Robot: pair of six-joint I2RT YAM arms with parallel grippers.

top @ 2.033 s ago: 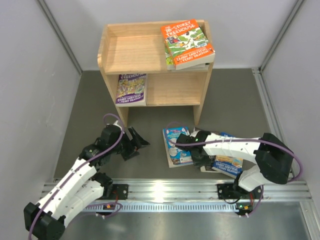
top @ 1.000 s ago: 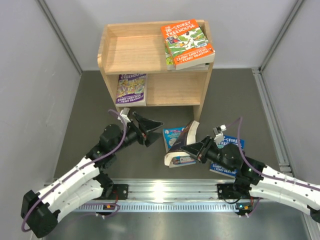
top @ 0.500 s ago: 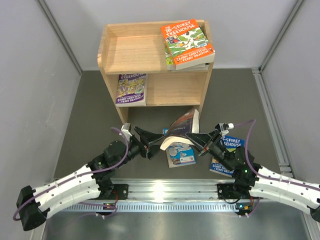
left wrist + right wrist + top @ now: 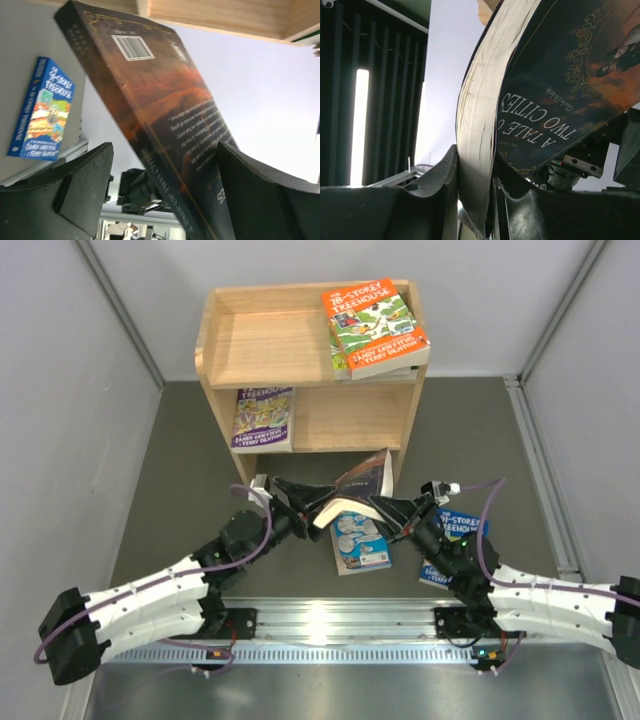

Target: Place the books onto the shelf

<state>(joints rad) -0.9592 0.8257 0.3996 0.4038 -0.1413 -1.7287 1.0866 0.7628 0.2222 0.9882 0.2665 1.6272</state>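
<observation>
Dark paperback — tilted, cream-edged — pinched in right gripper, flanked by wide-open left gripper

Top camera sits above and behind my bases, looking down and forward across the table to the shelf, wide and far off. My left wrist view peers up past my left gripper, tight under the dark book, on its back cover. Right wrist view hugs my right gripper, right up against that book's page edge and front cover. All three share this book and some shelf wood.
</observation>
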